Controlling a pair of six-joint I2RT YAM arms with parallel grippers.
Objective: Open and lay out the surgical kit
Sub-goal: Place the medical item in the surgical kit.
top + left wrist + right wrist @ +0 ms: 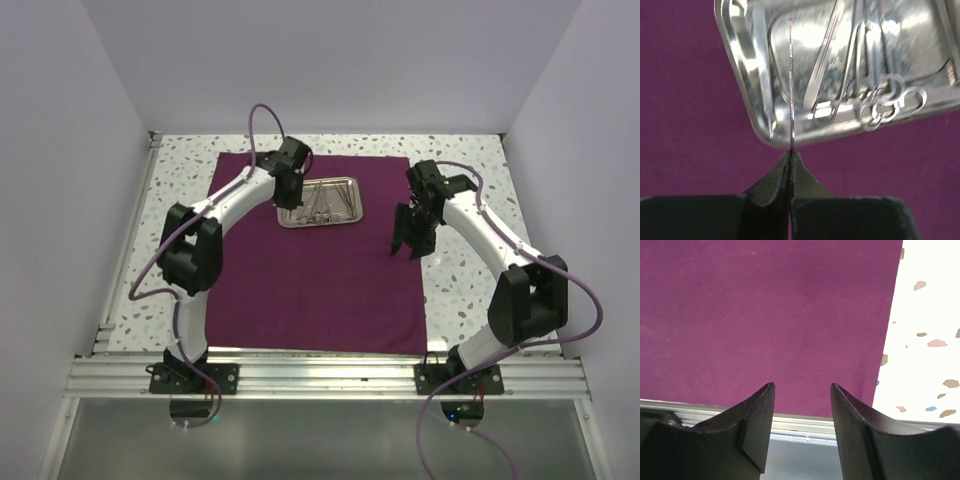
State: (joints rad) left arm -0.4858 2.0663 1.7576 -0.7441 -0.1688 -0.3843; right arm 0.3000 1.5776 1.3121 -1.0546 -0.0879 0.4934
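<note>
Left jaws: pressed together on a thin silver instrument (790,80), probably tweezers, seen edge-on, over the left end of the steel tray (350,200). Right jaws: spread, above the right part of the maroon cloth (320,290). Cloth flat on the tabletop (455,285); tray at its far middle, ring-handled instruments (885,100) inside.

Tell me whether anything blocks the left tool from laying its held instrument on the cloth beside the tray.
Nothing visible does. The left tool grips a thin silver instrument above the shiny steel tray; the maroon cloth in front of it lies bare.
</note>
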